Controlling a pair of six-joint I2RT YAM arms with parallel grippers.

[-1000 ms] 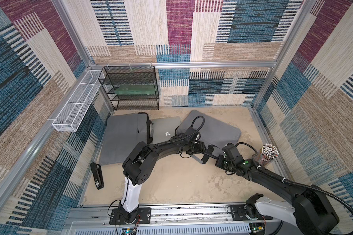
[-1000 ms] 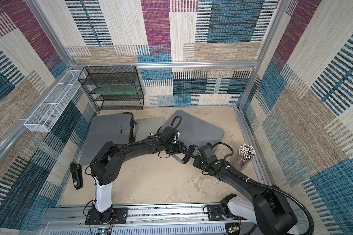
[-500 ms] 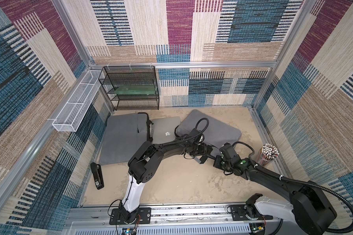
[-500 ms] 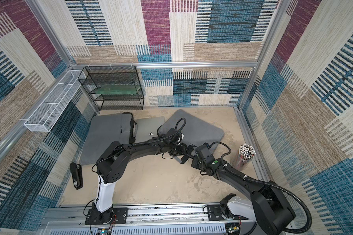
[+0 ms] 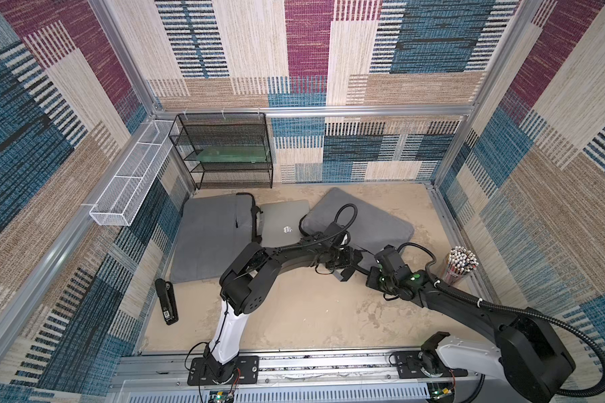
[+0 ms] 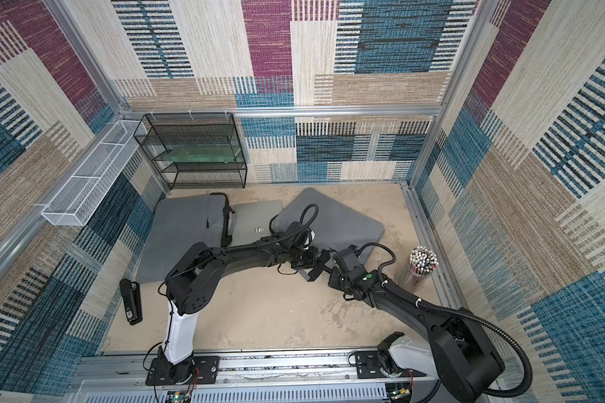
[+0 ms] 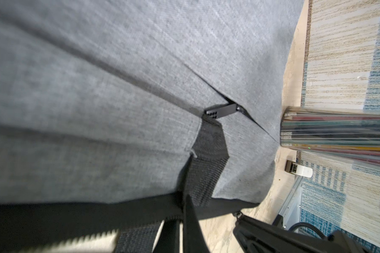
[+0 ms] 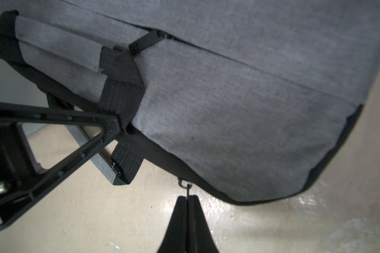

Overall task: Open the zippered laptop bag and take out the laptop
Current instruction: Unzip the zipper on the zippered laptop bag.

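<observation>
The grey zippered laptop bag (image 5: 358, 223) lies flat at the back right in both top views, its near edge facing both arms. My left gripper (image 7: 181, 216) is shut on the bag's black handle strap (image 8: 121, 94) where it meets the black edge. My right gripper (image 8: 187, 198) is shut on the small metal zipper pull (image 8: 185, 186) at that edge, low over the table. The zipper seam looks partly open along this side. A black pocket pull tab (image 8: 146, 41) lies on the bag's face. The laptop is hidden.
Left of the bag lies a flat silver computer with a logo (image 5: 283, 223), then a second grey bag (image 5: 210, 240). A cup of pencils (image 5: 461, 261) stands close on the right. A black stapler (image 5: 166, 301) lies front left. A mesh rack (image 5: 224, 153) and white wire basket (image 5: 133, 178) stand behind.
My left gripper has closed on the handle strap. The right gripper stays shut on the zipper pull.
</observation>
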